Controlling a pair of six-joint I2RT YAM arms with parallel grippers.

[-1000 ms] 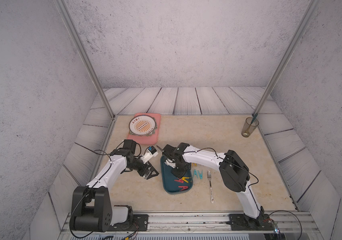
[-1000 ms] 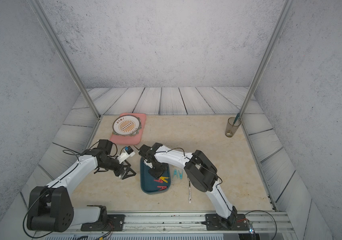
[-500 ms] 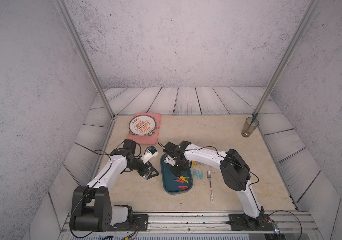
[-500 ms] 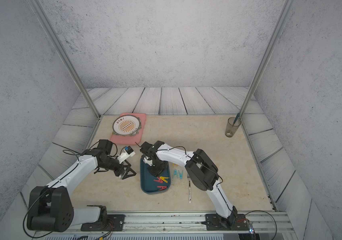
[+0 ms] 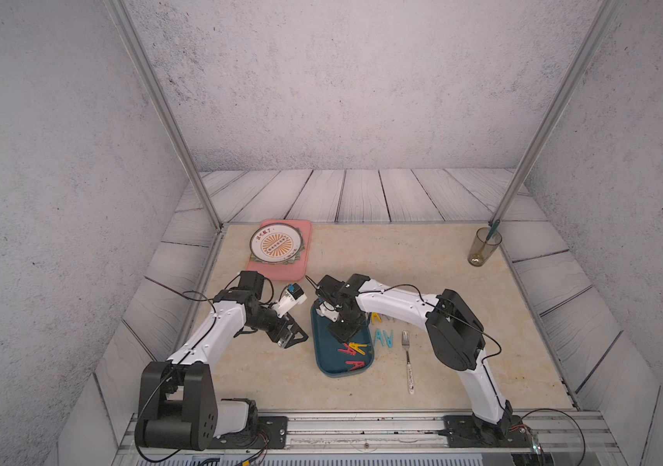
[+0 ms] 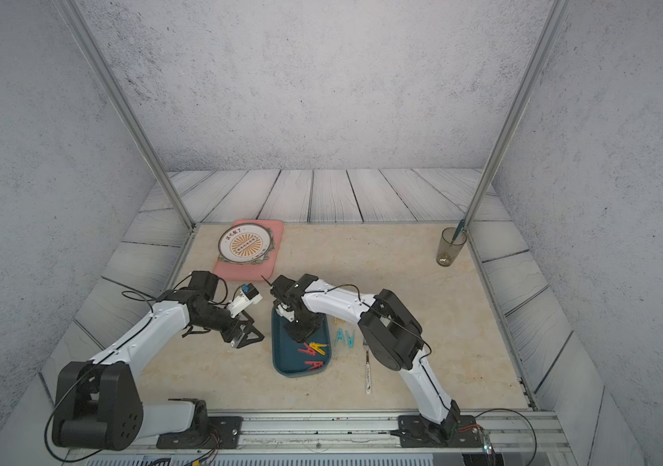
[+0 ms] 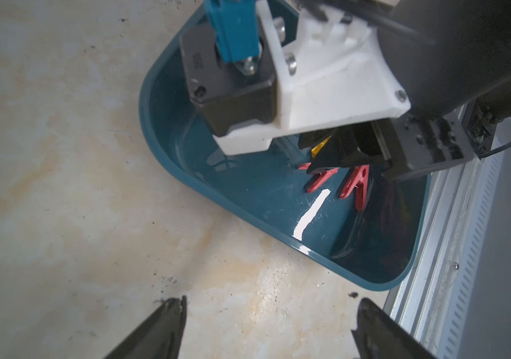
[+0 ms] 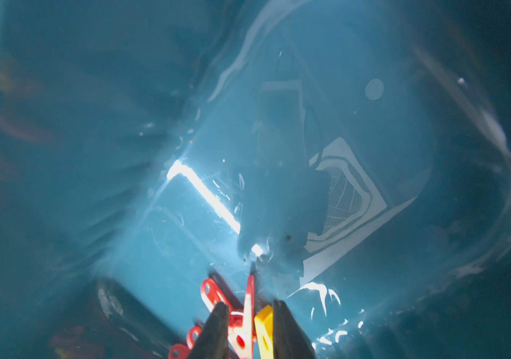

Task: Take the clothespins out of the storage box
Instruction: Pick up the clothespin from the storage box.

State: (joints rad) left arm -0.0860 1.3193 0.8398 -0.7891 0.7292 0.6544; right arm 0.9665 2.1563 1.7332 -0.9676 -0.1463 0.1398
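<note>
The storage box [image 5: 326, 357] [image 6: 284, 357] was seen lying on the counter [image 5: 463, 322], towards its front edge and between the two arms, in both top views. The right tool [image 5: 346, 329] [image 8: 249, 306] was lowered into the box. In the right wrist view its fingers [image 8: 214, 329] were parted only narrowly, with a red clothespin [image 8: 243, 323] and a yellow clothespin [image 8: 263, 323] lying between them. Whether the pair was actually clamped could not be told. A further red clothespin [image 5: 356, 365] was left in the near end of the box.

Outside it, two light blue clothespins [image 5: 384, 338] were laid side by side on the counter just beside the box's right wall. A second yellow clothespin [image 5: 376, 318] was seen beyond them, partly hidden by the right arm. A fork [image 5: 407, 359] was laid just to the right of the blue pair.

The left tool [image 5: 291, 337] [image 7: 272, 300] was held over bare counter just beside the box's left wall. Its fingers were spread wide, with nothing between them.

A pink tray [image 5: 277, 272] carrying a patterned plate [image 5: 275, 244] was set at the far left of the counter. A glass [image 5: 483, 250] was set at the far right corner.
</note>
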